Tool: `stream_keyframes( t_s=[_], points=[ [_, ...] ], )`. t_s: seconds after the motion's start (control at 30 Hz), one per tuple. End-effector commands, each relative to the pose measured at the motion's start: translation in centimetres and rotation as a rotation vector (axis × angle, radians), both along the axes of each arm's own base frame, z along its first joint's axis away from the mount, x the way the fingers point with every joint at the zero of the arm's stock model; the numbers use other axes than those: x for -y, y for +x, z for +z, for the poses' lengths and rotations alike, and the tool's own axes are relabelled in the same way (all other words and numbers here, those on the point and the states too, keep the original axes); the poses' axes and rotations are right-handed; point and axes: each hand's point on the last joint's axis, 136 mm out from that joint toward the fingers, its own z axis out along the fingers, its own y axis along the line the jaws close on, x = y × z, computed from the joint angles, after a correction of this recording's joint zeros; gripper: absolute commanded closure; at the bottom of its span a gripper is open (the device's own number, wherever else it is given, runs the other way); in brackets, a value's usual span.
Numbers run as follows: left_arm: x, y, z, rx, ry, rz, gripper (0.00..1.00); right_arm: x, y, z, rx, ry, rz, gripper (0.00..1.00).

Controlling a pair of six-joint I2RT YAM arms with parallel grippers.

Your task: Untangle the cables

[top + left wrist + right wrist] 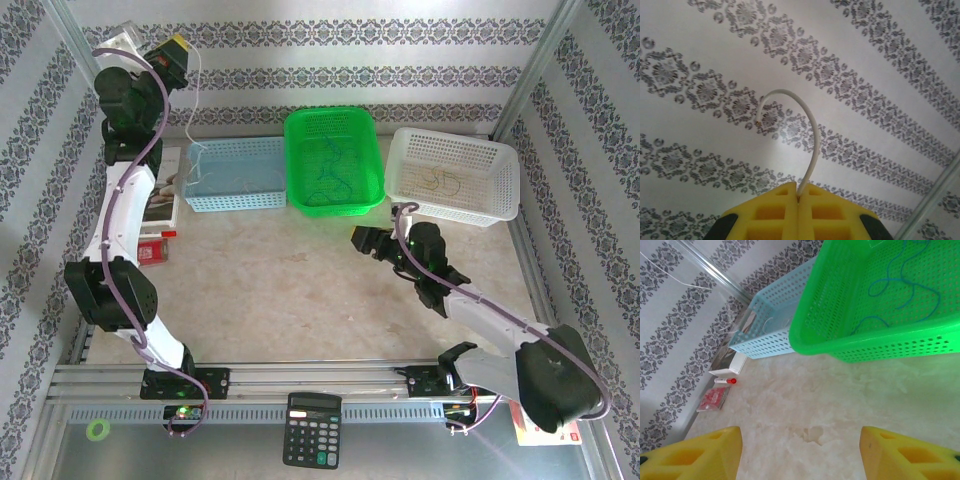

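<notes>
While raised high at far-left corner, close to patterned wall: left gripper, jaws pressed together on white cable. Short curved end of it standing up above yellow fingers in left wrist view. Rest of it hanging down from the grip toward far-left corner of light-blue basket, w/ faint white strands lying inside.

Low over bare table, just in front of green basket: right gripper, jaws well apart, over marble-like surface.

Blue cable loose in curls on floor of green basket. Yellow-tan cable in white basket, far right. So 3 cables, 3 separate baskets, apart from each other.

Calculator at near edge, betw. the arm bases.
</notes>
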Motion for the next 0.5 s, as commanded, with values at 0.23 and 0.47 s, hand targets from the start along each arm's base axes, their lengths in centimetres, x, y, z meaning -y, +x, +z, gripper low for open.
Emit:
stream_keyframes(
  t_s=[0.23, 0.47],
  points=[
    [-1.0, 2.0, -1.9, 0.025, -0.039, -0.007, 1.00, 2.6, -0.7, 1.3, 0.020, -0.008, -0.038, 0.37],
    [-0.1, 2.8, -9.0, -0.088, -0.061, -0.063, 1.00, 3.9, -1.2, 1.1, 0.015, -0.016, -0.069, 0.36]
  ],
)
